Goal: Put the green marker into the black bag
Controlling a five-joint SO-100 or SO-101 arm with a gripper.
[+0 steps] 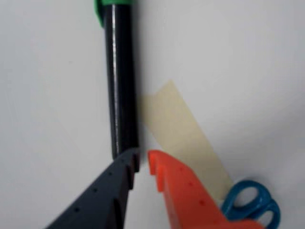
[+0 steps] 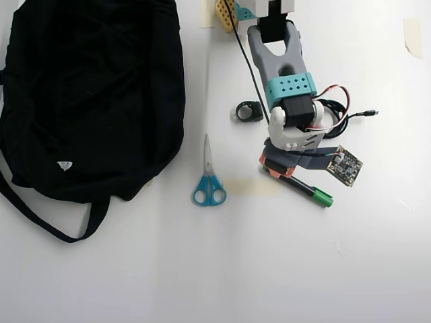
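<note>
The green marker [image 2: 306,188] lies flat on the white table, its green cap [image 2: 322,198] pointing to the lower right in the overhead view. In the wrist view its dark barrel [image 1: 121,86] runs up from my fingertips to the green cap at the top edge. My gripper [image 1: 143,160] hovers at the barrel's bare end. The dark finger [image 1: 119,186] and orange finger [image 1: 181,191] are almost together with nothing between them, and the dark tip overlaps the barrel's end. In the overhead view the gripper [image 2: 277,169] covers that end. The black bag [image 2: 94,94] lies far to the left.
Blue-handled scissors [image 2: 208,182] lie between the bag and the marker and also show in the wrist view [image 1: 252,202]. A strip of beige tape [image 2: 252,187] is stuck to the table beside them. A small black ring-shaped part [image 2: 248,111] and a coiled black cable [image 2: 337,111] flank the arm.
</note>
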